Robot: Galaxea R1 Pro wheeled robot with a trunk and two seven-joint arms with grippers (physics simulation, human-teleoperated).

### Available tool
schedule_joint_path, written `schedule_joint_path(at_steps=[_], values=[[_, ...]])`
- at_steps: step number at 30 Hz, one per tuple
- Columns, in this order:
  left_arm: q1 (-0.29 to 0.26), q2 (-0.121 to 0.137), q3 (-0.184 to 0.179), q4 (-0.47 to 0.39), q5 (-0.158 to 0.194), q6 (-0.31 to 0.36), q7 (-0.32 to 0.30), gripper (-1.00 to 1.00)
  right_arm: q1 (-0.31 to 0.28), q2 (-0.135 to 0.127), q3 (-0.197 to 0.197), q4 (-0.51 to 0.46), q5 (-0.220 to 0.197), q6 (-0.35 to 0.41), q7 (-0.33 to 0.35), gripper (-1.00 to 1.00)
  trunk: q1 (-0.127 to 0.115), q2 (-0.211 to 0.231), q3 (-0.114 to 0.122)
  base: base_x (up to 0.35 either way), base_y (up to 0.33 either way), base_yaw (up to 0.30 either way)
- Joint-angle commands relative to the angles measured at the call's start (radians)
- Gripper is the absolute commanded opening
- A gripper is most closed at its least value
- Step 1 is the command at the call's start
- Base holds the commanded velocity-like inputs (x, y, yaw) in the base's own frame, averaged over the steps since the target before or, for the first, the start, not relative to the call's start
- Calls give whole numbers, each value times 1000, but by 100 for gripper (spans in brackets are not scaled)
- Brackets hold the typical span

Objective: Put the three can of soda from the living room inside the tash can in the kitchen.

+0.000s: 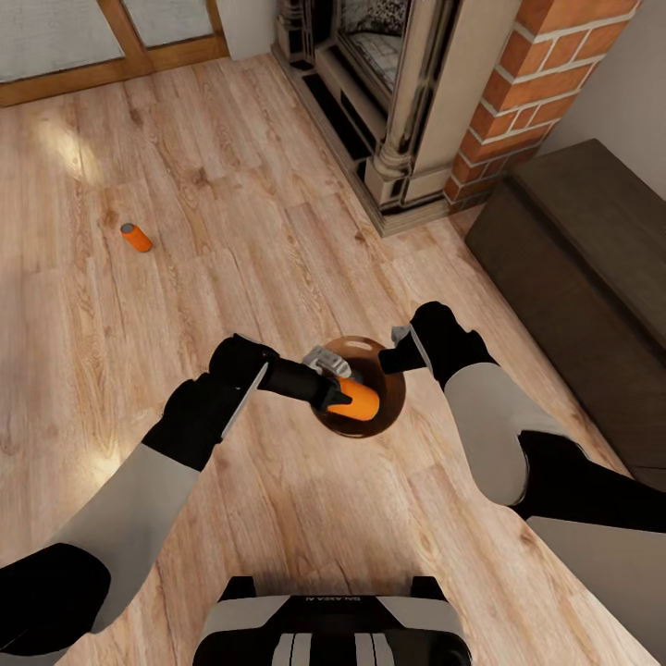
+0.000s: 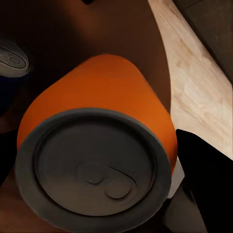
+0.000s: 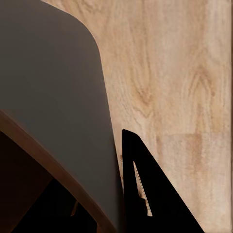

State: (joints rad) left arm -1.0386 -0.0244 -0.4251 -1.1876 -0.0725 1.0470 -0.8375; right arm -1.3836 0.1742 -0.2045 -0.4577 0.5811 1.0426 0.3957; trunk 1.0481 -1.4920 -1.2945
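Observation:
My left gripper is shut on an orange can of soda, holding it on its side over the mouth of the round brown tash can. The left wrist view looks at the grey top of this can against the bin's dark inside; another grey round top shows beside it, deeper down. My right gripper is shut on the bin's far rim, and the bin's wall runs beside one finger. A second can of soda stands on the plank floor at the far left.
A fireplace with a red brick column stands ahead on the right. A dark low cabinet runs along the right wall. Wood-framed glass doors close the far left. Light wood floor lies between me and the far can.

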Motion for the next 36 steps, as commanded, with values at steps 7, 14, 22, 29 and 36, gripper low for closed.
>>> schedule_joint_path(at_steps=[7,14,22,29,36], values=[[0,-10,2,5,0,0,126,-100,-1,0,-3,14,-44,5,6,-100,0,0,0,0,0,0],[0,-13,0,26,-3,-22,244,-100,-2,0,-3,17,-67,5,6,-100,0,0,0,0,0,0],[0,-46,-24,66,0,-27,251,-100,-2,0,-1,16,-71,5,8,-100,0,0,0,0,0,0],[1,-59,-85,72,5,-22,237,-100,-17,0,0,16,-105,5,8,-100,0,0,0,0,0,0],[1,-61,-113,73,5,-23,223,-100,-28,0,0,17,-138,5,8,-100,0,0,0,0,0,0]])
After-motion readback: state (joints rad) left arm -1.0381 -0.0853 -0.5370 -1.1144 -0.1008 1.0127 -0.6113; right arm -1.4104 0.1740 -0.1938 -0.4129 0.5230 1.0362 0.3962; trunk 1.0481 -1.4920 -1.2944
